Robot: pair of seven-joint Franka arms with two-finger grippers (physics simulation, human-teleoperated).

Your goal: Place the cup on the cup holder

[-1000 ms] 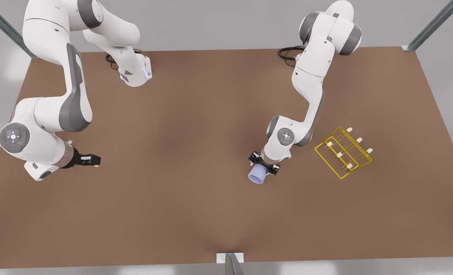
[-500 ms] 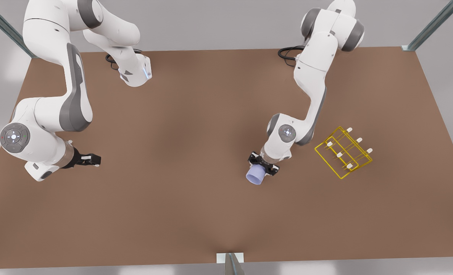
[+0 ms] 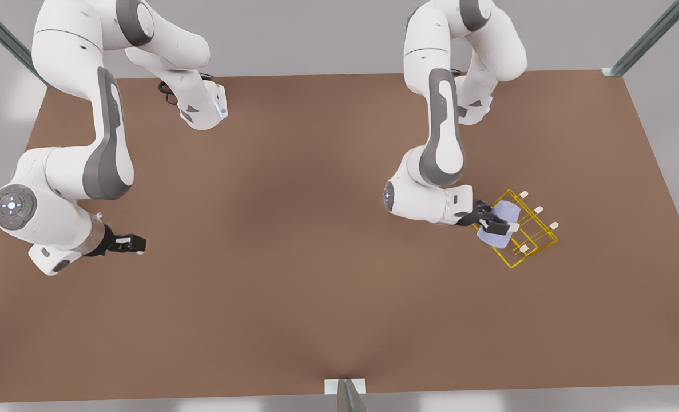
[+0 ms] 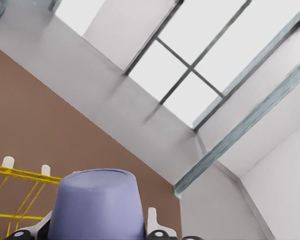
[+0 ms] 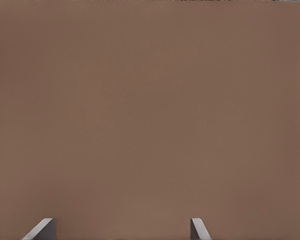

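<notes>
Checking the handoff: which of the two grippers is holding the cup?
The left gripper, over the yellow cup holder at the front view's right, is shut on the lavender cup. The right gripper waits open above bare table.

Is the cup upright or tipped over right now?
Tipped: the cup lies sideways in the left gripper, over the cup holder. The right gripper waits apart.
</notes>
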